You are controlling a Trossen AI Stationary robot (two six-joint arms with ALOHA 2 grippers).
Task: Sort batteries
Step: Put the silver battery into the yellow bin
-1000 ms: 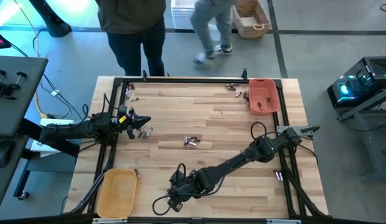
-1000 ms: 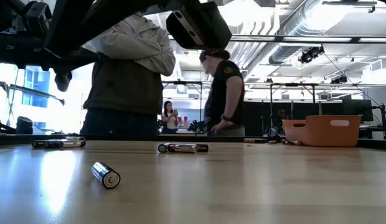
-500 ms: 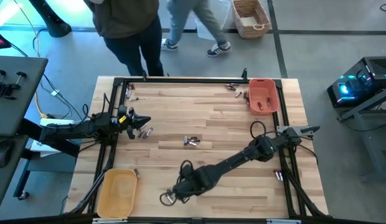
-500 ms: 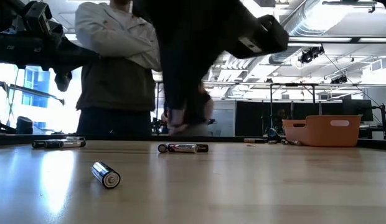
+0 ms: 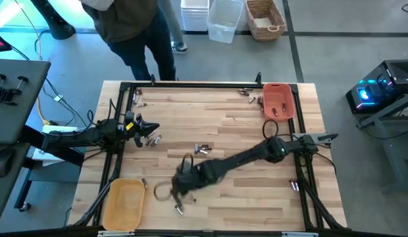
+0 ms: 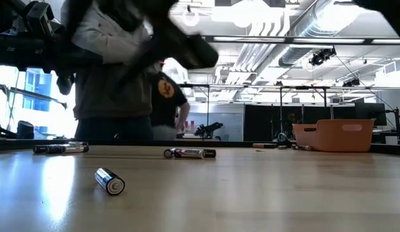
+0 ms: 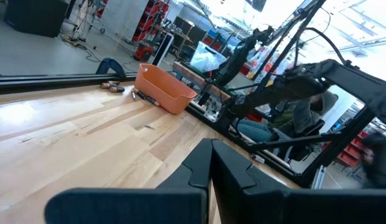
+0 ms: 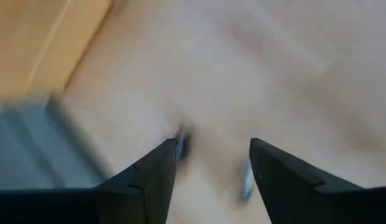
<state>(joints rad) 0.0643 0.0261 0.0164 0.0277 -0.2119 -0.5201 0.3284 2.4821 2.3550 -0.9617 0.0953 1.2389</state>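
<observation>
From the high view I see my right gripper (image 5: 172,191) reaching across the table toward its near left part, just beside the yellow tray (image 5: 124,203) in that corner. One battery (image 5: 179,209) lies on the wood just below it. The right wrist view adds what the overhead cannot: the two dark fingers (image 8: 146,180) stand apart with nothing between them, so the gripper is released, and two blurred cells (image 8: 245,182) lie on the wood ahead of them, with the yellow tray's edge (image 8: 37,37) off to one side.

My left gripper (image 5: 143,128) waits at the table's left edge. Its wrist view shows the fingers (image 7: 208,171) pressed together with nothing between them.

Only the overhead shows how the batteries are scattered: a cluster (image 5: 152,140) just beside the left gripper, a small group mid-table, a few (image 5: 246,93) by the far rail near the orange tray (image 5: 278,101), and some (image 5: 294,185) at the right edge. The low view gives a lone cell (image 6: 110,180) up close, the mid-table group behind it, and the orange tray (image 6: 335,135) far right. A person (image 5: 128,26) stands beyond the far edge.
</observation>
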